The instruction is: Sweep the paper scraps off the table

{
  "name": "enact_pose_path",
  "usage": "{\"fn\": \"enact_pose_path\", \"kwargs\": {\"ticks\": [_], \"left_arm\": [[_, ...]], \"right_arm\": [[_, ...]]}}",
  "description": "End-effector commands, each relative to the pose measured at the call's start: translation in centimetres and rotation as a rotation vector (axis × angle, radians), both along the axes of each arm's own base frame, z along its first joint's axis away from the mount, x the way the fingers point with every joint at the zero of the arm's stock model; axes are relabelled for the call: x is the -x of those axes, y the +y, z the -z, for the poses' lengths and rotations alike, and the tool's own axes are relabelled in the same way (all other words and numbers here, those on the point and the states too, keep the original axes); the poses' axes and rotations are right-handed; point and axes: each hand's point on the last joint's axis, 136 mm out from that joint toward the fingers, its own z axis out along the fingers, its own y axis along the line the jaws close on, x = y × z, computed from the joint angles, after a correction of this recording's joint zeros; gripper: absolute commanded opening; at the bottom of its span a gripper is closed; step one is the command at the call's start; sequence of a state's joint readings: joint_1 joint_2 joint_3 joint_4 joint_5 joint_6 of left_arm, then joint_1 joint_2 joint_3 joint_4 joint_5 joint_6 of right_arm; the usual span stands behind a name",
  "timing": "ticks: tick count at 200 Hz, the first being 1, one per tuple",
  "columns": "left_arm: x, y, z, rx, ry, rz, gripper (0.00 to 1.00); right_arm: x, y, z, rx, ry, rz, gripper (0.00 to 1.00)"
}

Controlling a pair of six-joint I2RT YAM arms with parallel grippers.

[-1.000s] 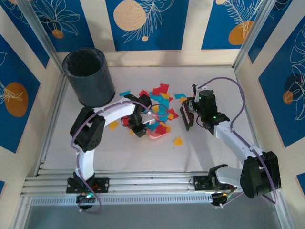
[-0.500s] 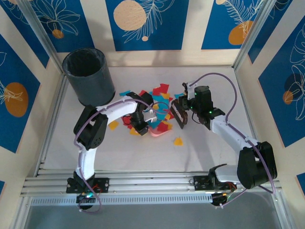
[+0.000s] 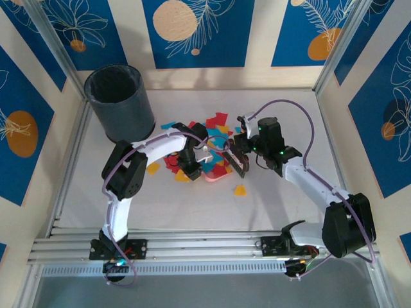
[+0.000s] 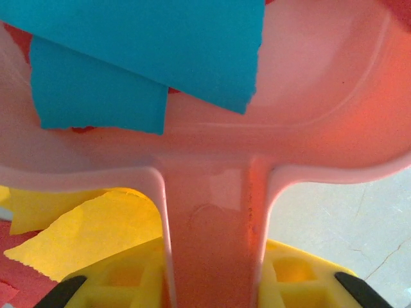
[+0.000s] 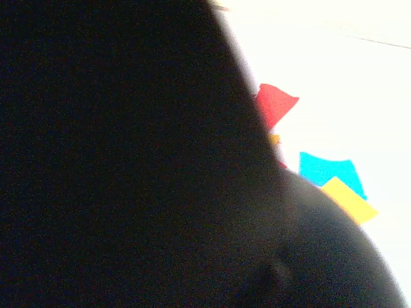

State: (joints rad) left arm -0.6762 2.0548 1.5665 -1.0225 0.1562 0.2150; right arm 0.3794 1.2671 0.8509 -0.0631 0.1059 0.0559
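Red, yellow, orange and cyan paper scraps [image 3: 215,123] lie heaped mid-table [image 3: 289,109]. My left gripper [image 3: 190,164] is shut on the handle of a pink dustpan [image 3: 217,176]. In the left wrist view that handle [image 4: 212,237] runs between my yellow fingers [image 4: 302,276], and cyan scraps [image 4: 148,45] lie in the pan. My right gripper [image 3: 248,147] is shut on a dark brush [image 3: 238,162], whose bristles stand at the pan's right side. The brush [image 5: 128,160] blocks most of the right wrist view; a red scrap [image 5: 276,104] and a cyan scrap [image 5: 327,170] show beyond it.
A dark round bin [image 3: 119,102] stands at the back left. One orange scrap [image 3: 239,190] lies alone in front of the pan, another [image 3: 153,168] in front of my left forearm. Aluminium rails [image 3: 192,247] edge the near side.
My right gripper has carried the brush leftward up against the dustpan, pushing scraps along. The left gripper and pan have shifted slightly away from the near edge.
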Motion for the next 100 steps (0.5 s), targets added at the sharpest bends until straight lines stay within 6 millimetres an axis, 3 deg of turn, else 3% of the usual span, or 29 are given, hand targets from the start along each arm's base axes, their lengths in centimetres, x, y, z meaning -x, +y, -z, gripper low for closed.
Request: {"fn": "enact_pose_path", "kwargs": {"ticks": [1,55,100], "left_arm": [[-0.4,0.2,0.0,-0.004,-0.001,-0.023,0.02],[-0.6,0.0,-0.8,0.039,-0.047,-0.030,0.00],[-0.3,-0.1,-2.1,0.086,-0.076,-0.033,0.00]], "right_arm": [[0.8,0.4,-1.9,-0.019,-0.030,-0.035,0.00],[0.9,-0.6,-3.9,-0.052,-0.078,0.032,0.00],[1.0,-3.6,-5.5,-0.080,-0.117,0.176,0.00]]}}
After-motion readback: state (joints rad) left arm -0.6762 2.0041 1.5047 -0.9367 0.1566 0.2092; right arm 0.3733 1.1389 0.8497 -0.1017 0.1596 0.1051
